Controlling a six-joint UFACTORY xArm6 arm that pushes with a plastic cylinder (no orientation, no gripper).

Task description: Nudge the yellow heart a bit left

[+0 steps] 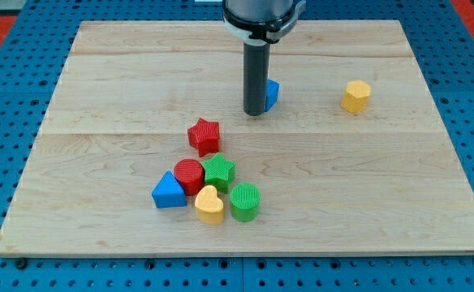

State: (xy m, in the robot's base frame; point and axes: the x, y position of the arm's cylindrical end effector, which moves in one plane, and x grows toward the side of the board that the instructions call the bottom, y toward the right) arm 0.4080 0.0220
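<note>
Yellow heart [209,204] lies on the near half of the desk [99,89], a little left of centre, at the near edge of a tight cluster. Green cylinder [244,202] sits just beside it on the right; whether the two touch cannot be told. Red cylinder [189,175] is just beyond the heart to the far left, green star [218,171] just beyond it to the far right, those two pressed side by side. Blue triangle [169,191] lies at the cluster's left end, against the red cylinder. Red star [204,135] stands a short way farther off, apart from the group. My tip [255,113] is well apart from the heart, on the far half of the desk near centre, the dark rod rising straight up out of the view's top. A blue block [271,93], shape unclear because the rod hides most of it, sits just beside the rod on the right. Yellow hexagonal block [355,96] rests alone far right. No fingers on this rig: only the rod, holding nothing.
</note>
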